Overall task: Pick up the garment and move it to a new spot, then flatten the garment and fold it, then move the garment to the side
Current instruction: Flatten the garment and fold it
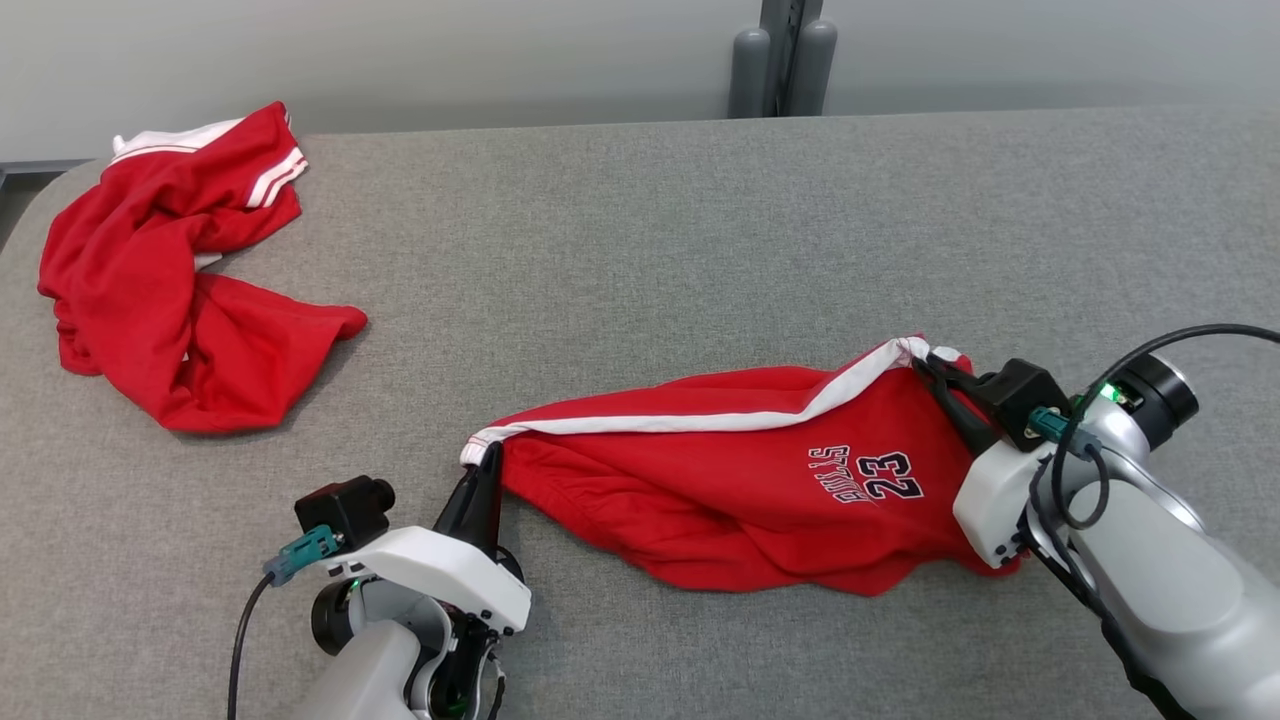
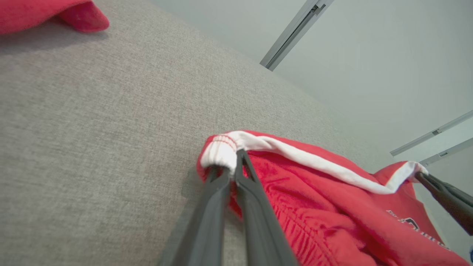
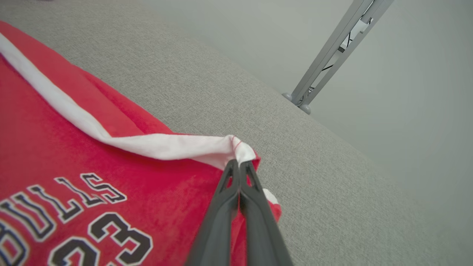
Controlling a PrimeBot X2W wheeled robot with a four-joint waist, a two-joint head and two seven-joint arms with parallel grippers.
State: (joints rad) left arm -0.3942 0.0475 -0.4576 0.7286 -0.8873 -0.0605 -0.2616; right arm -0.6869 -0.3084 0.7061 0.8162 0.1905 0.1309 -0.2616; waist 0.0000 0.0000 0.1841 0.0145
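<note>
At the lower left of the head view the left pincer [image 1: 488,458] is closed, its two dark fingers pinching the white-banded corner at the left end of the garment [image 1: 700,490]. At the lower right the right pincer [image 1: 928,360] is also closed, clamped on the white band at the garment's other end. The right wrist view shows its fingers pressed together with the white hem caught at their tips. The garment is red with a white band along its upper edge and "BULLS 23" printed near its right end. It lies stretched between the two pincers in the lower middle of the frame, its lower part rumpled on the grey bench [image 1: 640,230]. Farther off, in the upper left, a second red garment [image 1: 170,290] with white stripes lies crumpled near the bench's corner, well apart from the first. Beyond the far edge, at top centre, a grey post [image 1: 785,55] stands against a pale wall [image 1: 400,50].
</note>
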